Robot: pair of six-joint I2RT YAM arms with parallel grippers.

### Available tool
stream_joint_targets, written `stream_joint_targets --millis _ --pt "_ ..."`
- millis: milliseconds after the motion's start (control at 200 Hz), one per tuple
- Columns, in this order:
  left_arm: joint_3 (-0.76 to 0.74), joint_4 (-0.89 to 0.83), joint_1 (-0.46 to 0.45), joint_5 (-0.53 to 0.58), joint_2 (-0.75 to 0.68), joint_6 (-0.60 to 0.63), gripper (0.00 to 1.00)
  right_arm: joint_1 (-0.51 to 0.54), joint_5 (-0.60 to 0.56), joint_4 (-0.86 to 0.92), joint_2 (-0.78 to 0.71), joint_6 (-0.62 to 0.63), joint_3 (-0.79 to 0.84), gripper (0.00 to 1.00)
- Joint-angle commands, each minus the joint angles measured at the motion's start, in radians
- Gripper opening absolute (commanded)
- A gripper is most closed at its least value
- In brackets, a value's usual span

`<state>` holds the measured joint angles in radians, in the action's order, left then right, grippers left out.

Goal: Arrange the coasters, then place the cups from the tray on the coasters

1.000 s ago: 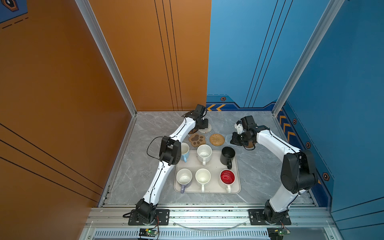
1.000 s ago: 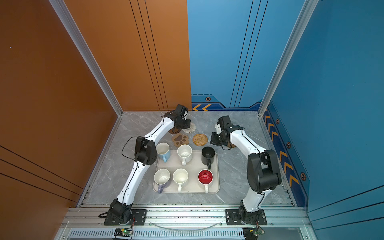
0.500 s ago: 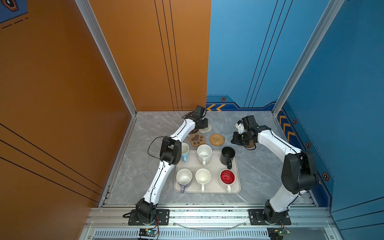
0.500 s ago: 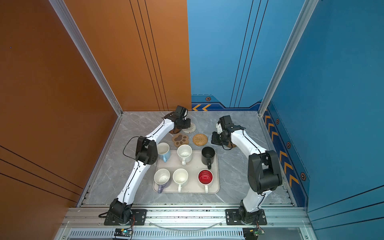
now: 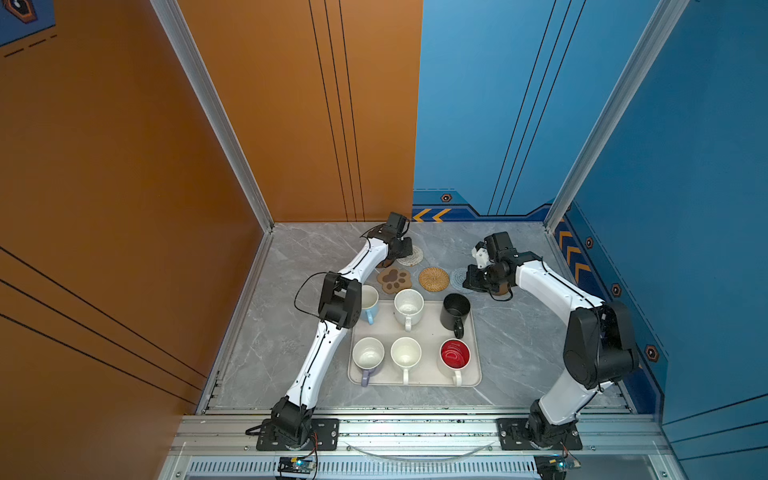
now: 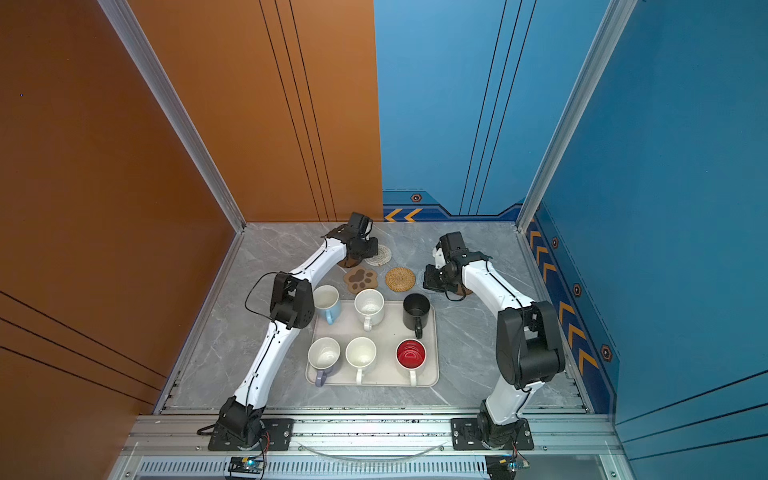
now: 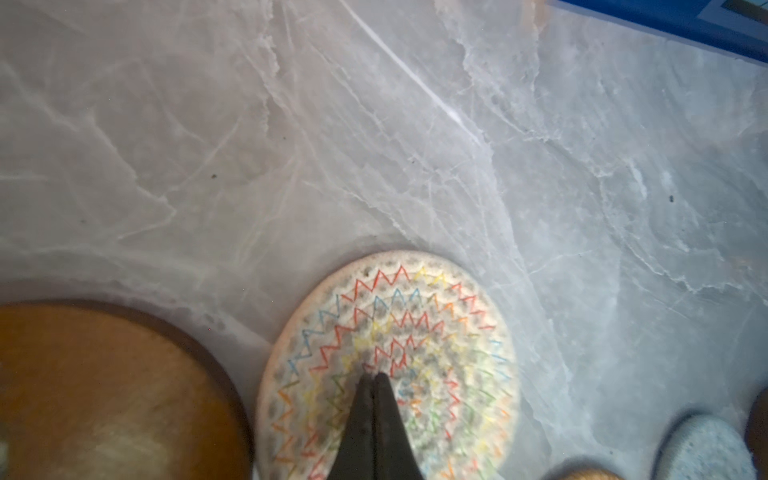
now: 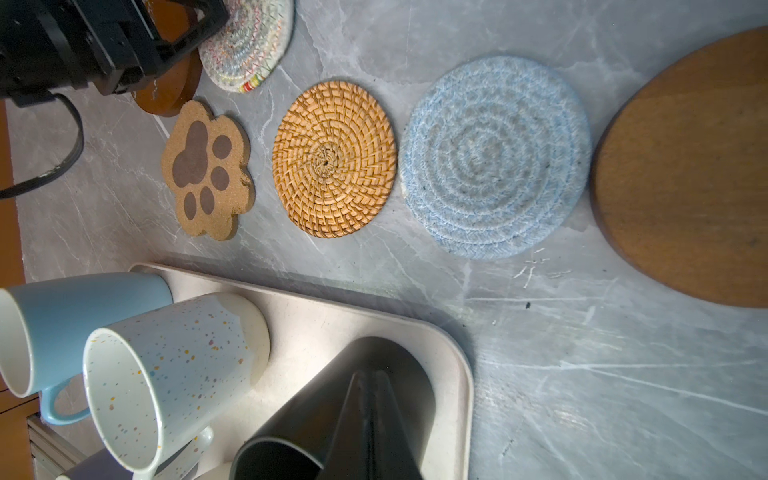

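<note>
The left fingers [image 7: 357,436] are sitting closed, tips down on the middle of the white coaster [image 7: 390,357], gripping nothing. This is looking like a push to line it up. The weave is soft, so the tips are risking a slip across it, or bunching it rather than carrying it along. The left disc [image 7: 104,395] is lying just beside it, and a push that way could be driving the white edge up onto it.

The right fingers [image 8: 353,440] are also closed and empty, hanging over the black mug [image 8: 291,424] at a corner of the tray [image 8: 453,365]. A low sideways sweep from here is threatening to tip that mug or shove it into the speckled mug [image 8: 166,374] next to it. In both top views the right wrist is sitting low over the grey-blue coaster [image 8: 494,158] and the right disc [image 8: 685,166], so it could be dragging either out of line.

The paw [image 8: 205,170], the rattan [image 8: 334,158], the grey-blue coaster and the right disc are lying in a row on the desk [image 8: 582,374] beyond the tray. The white coaster and left disc are lying farther back at the row's left end. All six cups [image 5: 406,353] are standing close-packed on the tray, so any grasp there is risking a knock on a neighbour.
</note>
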<state>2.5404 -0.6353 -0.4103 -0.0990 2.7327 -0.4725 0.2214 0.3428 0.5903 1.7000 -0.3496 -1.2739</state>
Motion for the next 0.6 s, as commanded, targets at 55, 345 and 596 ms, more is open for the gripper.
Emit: stream_joint_targets --millis 55,345,596 --pt "-0.061 -0.052 0.010 0.097 -0.018 0.005 0.00 -0.011 0.019 -0.001 -0.051 -0.015 0.017 0.00" --pt "-0.074 -0.113 0.024 0.128 -0.025 0.024 0.00 -0.013 0.029 0.000 -0.052 -0.025 0.010 0.00" --pt "-0.152 -0.112 0.050 0.157 -0.074 0.022 0.00 -0.009 0.031 0.000 -0.052 -0.029 0.010 0.00"
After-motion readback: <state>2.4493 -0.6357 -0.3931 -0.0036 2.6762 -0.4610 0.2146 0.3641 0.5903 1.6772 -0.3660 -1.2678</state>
